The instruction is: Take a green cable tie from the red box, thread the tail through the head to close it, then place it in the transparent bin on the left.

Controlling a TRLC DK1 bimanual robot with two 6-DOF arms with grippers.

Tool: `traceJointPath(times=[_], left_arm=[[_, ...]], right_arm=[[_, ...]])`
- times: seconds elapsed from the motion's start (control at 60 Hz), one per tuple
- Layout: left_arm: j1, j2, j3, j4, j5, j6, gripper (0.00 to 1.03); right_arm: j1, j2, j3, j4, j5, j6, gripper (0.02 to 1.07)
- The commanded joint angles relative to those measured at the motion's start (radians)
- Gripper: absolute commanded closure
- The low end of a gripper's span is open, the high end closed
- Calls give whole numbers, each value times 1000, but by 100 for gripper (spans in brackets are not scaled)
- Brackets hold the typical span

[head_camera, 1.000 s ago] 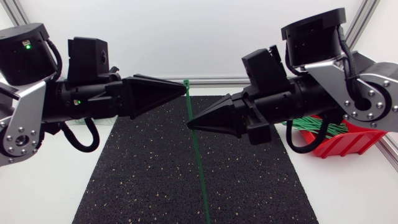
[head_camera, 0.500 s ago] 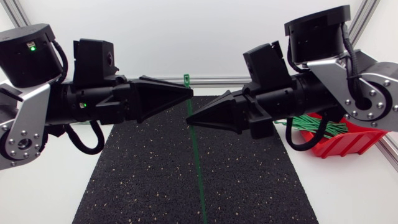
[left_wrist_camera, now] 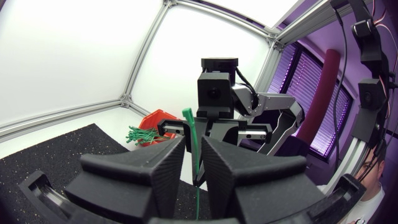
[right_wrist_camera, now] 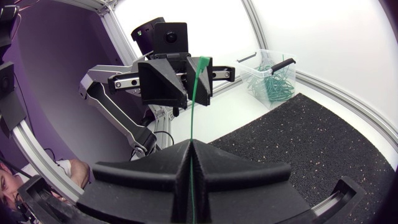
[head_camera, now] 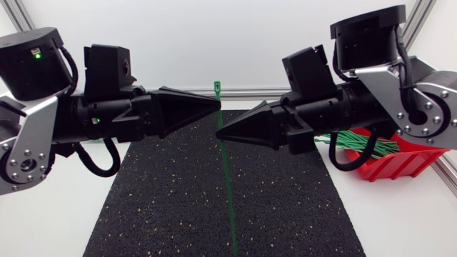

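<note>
Facing each other tip to tip above the mat [head_camera: 178, 207], the left gripper [head_camera: 216, 106] and right gripper [head_camera: 220, 133] come close together near the middle of the table. Their tips are slightly offset rather than in line.

In the head view the tie [head_camera: 227, 185] runs as one straight green line past both tips. Its head [head_camera: 216, 87] stands just beyond the left tip, and its tail crosses the mat and leaves the view at the near edge.

The right wrist view shows the right fingers pressed together with the tie clamped in the seam between them. From there the tie rises to its head, which stands in front of the left gripper.

In the left wrist view the left fingers stand a narrow gap apart and the tie passes through that gap. I cannot tell whether it touches either finger.

The box [head_camera: 400, 160] sits at the right side of the table, beside the mat and partly hidden under the right arm. A bundle of loose ties [head_camera: 357, 140] lies in it, their ends sticking out toward the mat.

The bin [right_wrist_camera: 247, 68] shows only in the right wrist view, off the mat's far corner behind the left arm. It holds a heap of closed ties [right_wrist_camera: 273, 84].
</note>
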Motion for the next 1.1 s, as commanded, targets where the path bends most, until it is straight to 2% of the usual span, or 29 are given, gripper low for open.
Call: traceJointPath(times=[0.0, 0.033, 0.433, 1.083], left_arm=[[-7, 8, -15, 20, -3, 14, 85], [-7, 8, -15, 20, -3, 16, 88], [-2, 5, -14, 20, -5, 22, 88], [1, 5, -11, 21, -11, 25, 100]], right_arm=[[2, -2, -23, 12, -8, 20, 101], [2, -2, -24, 14, -8, 20, 101], [9, 3, -30, 18, -8, 20, 101], [25, 3, -35, 20, -8, 17, 101]])
